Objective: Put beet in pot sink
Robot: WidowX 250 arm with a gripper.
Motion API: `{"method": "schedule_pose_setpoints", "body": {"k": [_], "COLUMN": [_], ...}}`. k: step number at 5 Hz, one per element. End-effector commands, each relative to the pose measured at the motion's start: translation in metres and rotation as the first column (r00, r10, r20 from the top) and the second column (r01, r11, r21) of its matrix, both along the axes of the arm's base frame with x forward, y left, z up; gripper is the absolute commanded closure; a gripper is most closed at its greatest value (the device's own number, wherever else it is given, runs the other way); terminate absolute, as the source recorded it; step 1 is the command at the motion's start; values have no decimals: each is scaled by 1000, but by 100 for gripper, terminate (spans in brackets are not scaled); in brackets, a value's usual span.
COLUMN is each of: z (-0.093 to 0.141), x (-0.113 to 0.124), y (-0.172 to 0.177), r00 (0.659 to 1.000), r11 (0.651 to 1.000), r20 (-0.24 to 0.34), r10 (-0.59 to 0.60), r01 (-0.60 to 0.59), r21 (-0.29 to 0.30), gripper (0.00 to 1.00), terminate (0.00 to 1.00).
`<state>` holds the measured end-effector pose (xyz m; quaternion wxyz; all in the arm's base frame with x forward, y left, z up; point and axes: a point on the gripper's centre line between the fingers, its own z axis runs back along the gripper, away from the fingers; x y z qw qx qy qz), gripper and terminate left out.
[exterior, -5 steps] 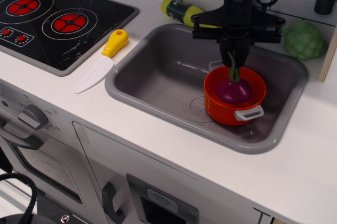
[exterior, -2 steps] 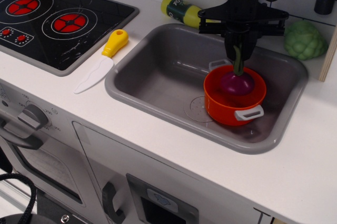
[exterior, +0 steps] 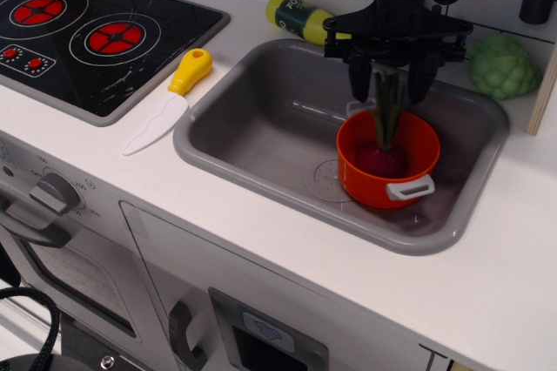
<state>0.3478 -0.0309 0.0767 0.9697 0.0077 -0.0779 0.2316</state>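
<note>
The beet (exterior: 380, 160) sits inside the orange pot (exterior: 388, 186), its magenta bulb low in the pot and its green stalks standing upright. The pot stands in the right half of the grey sink (exterior: 261, 131). My gripper (exterior: 388, 85) hangs just above the pot with its two fingers spread apart on either side of the stalks. The fingers do not touch the stalks. The gripper is open and holds nothing.
A yellow-handled white toy knife (exterior: 167, 101) lies on the counter left of the sink. The black stovetop (exterior: 87, 36) is at far left. A green-yellow bottle (exterior: 300, 16) lies behind the sink. A pale green bumpy vegetable (exterior: 502, 66) sits at back right.
The gripper's fingers have spread open and let go of the beet's stalks. The beet has dropped lower into the pot.
</note>
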Motion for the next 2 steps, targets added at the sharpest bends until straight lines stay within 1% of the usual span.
{"method": "schedule_pose_setpoints", "body": {"k": [1,2], "z": [45,45], "x": [-3,-3], "y": [4,4], "r00": [994,994], "r11": [999,999], "r20": [110,110], "r10": [-27,-27], "r01": [29,29], "r21": [-24,-24], "gripper": [0,0], "terminate": [0,100]}}
